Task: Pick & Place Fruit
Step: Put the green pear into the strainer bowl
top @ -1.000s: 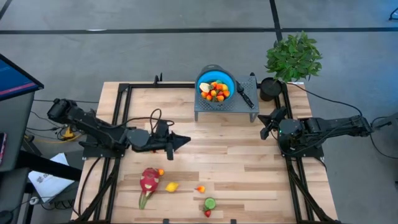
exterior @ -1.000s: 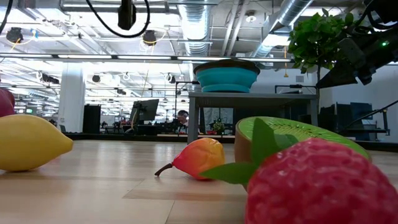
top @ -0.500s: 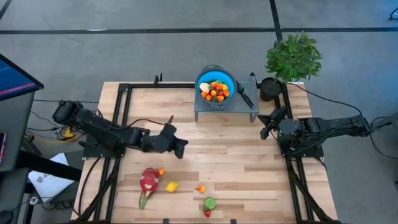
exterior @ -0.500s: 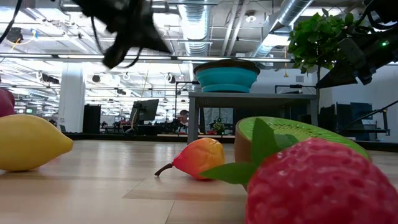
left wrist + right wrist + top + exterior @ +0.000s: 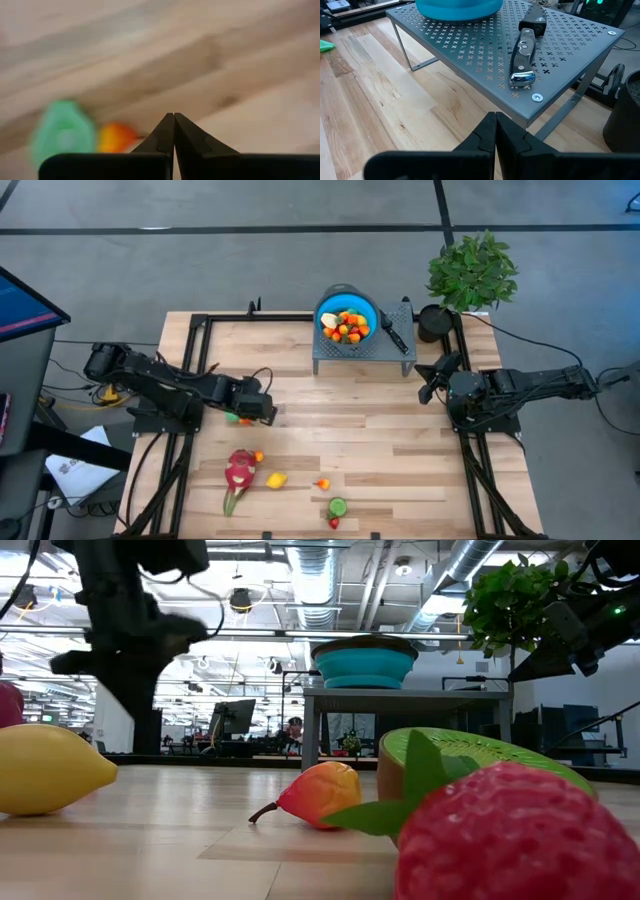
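My left gripper (image 5: 268,415) is shut with nothing in it and points steeply down over the table's left middle. In its blurred wrist view, a small green piece (image 5: 62,136) and a small orange fruit (image 5: 115,138) lie on the wood to the left of the fingers. Nearer the front lie a dragon fruit (image 5: 238,470), a lemon (image 5: 276,479), a small orange fruit (image 5: 322,483), a kiwi half (image 5: 337,506) and a strawberry (image 5: 334,523). My right gripper (image 5: 428,388) waits shut at the right, above the wood.
A blue bowl (image 5: 347,318) full of small fruit stands on a grey perforated stand (image 5: 485,55) at the far middle. A black-handled knife (image 5: 522,55) lies on the stand beside the bowl. A potted plant (image 5: 470,272) is at the far right corner. Black frame rails run along both sides.
My left gripper has tipped from nearly level to steeply downward. It has sunk toward the table and drawn back toward the left edge, staying shut. The fruits lie where they were.
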{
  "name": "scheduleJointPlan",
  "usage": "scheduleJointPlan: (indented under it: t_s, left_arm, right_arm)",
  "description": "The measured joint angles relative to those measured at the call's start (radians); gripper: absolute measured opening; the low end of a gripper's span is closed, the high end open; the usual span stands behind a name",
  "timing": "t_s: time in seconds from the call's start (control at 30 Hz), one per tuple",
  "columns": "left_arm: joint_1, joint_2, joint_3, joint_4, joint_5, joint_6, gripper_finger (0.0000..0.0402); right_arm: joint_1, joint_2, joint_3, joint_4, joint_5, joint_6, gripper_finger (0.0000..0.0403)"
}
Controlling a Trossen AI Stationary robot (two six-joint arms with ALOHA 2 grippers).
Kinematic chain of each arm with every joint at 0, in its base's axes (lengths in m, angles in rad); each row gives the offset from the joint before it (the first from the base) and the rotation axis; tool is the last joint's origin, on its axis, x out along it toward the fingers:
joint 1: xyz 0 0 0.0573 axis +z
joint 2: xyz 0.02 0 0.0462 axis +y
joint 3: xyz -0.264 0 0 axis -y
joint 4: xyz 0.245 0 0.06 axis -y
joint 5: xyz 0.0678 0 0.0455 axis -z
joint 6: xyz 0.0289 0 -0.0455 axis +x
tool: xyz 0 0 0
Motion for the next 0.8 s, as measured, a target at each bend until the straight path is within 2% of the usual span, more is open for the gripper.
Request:
scheduleJointPlan:
  t_s: [0.27, 0.5, 0.8]
  left_arm:
    - [0.071, -0.001, -0.010, -0.260, -0.010, 0.062, 0.0001]
    - [0.082, 0.009, -0.067, -0.274, -0.007, 0.164, 0.0001]
    - [0.081, 0.009, -0.159, -0.278, -0.006, 0.170, 0.0001]
  right_arm:
    - [0.000, 0.000, 0.000, 0.000, 0.000, -0.001, 0.0000]
    - [0.000, 0.000, 0.000, 0.000, 0.000, -0.001, 0.0000]
    - [0.000, 0.000, 0.000, 0.000, 0.003, -0.001, 0.0000]
